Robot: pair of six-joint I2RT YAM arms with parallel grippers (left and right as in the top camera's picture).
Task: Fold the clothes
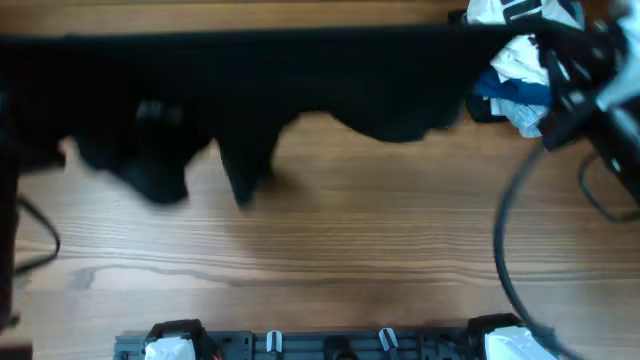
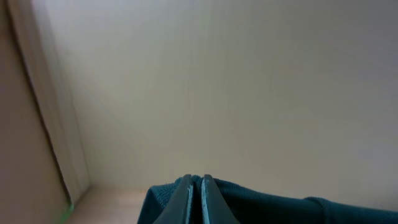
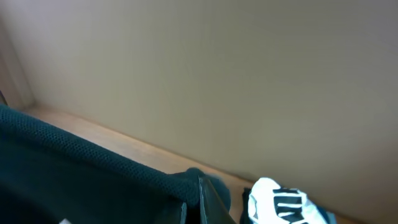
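Note:
The black T-shirt (image 1: 250,90) is stretched in a wide band across the far side of the table, and its lower parts hang in the air above the wood. In the left wrist view my left gripper (image 2: 200,184) is shut on an edge of the dark fabric (image 2: 261,202). In the right wrist view my right gripper (image 3: 200,188) is shut on another edge of the shirt (image 3: 74,168). From overhead the right arm (image 1: 575,60) reaches to the shirt's right end. The left gripper is lost in the dark at the far left edge.
A pile of other garments, white with black lettering and blue (image 1: 520,85), lies at the back right next to the shirt's right end; the white one also shows in the right wrist view (image 3: 283,205). Black cables (image 1: 505,240) loop at right. A wall stands behind the table.

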